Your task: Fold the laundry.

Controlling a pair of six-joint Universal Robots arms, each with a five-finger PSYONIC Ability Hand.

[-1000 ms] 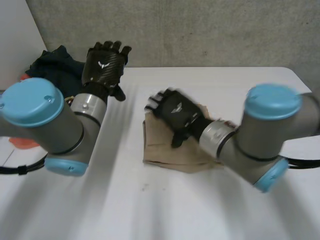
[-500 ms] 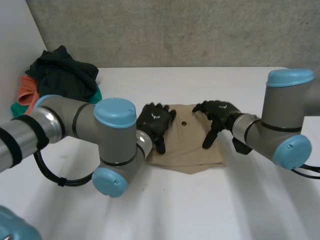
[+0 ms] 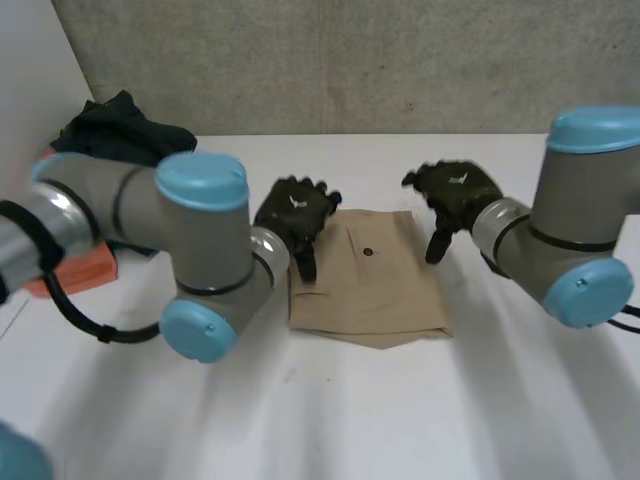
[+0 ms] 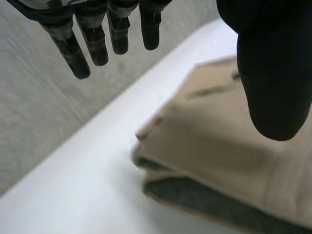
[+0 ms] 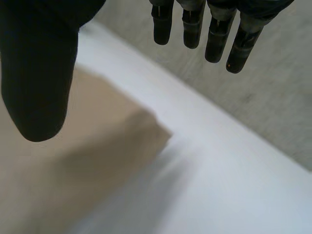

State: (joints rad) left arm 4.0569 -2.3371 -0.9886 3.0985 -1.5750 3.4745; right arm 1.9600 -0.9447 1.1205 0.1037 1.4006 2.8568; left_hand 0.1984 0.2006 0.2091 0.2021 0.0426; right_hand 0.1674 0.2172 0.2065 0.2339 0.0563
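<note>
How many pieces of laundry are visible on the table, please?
3: a folded tan garment in the middle, a dark garment at the far left, an orange piece beside the left arm; others may be hidden.

My right robot hand [image 3: 455,195] moved sideways off the tan cloth [image 3: 365,285], cloth now beside it, my left robot hand [image 3: 295,215] pulled to its edge.

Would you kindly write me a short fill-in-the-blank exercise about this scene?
1. The folded tan cloth lies ____ the left robot hand and the right robot hand.
2. Both robot hands are ____, holding nothing.
3. The dark clothes pile sits at the table's far ____ corner.
Missing words: between; open; left.
</note>
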